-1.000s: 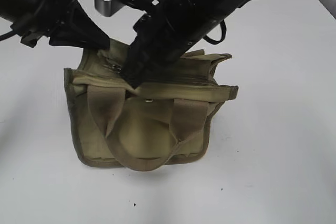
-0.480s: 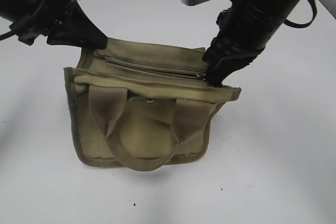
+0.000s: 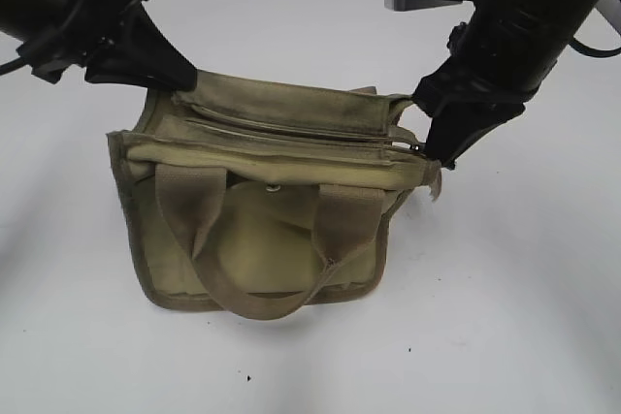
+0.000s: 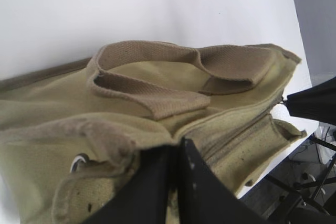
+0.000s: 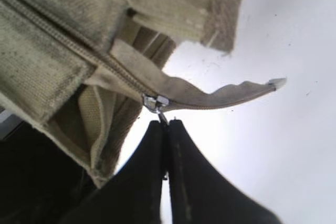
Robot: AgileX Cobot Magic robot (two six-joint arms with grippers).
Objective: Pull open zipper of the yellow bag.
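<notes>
Only up close, right pincer (image 5: 167,125) clenched on zipper (image 5: 100,59) pull tab (image 5: 156,103); left pincer (image 4: 176,148) clamping yellow bag (image 3: 262,239).

An olive-yellow canvas bag (image 3: 267,239) with darker khaki edge trim and tan-khaki webbing handles (image 3: 262,239) sits on a plain white table (image 3: 505,317) flecked with tiny dark specks. Its zipper (image 5: 94,56) has matching olive-yellow tape and a shiny silver pull tab (image 5: 156,103). The two grippers are matte black, left (image 3: 179,75) and right (image 3: 437,147).
</notes>
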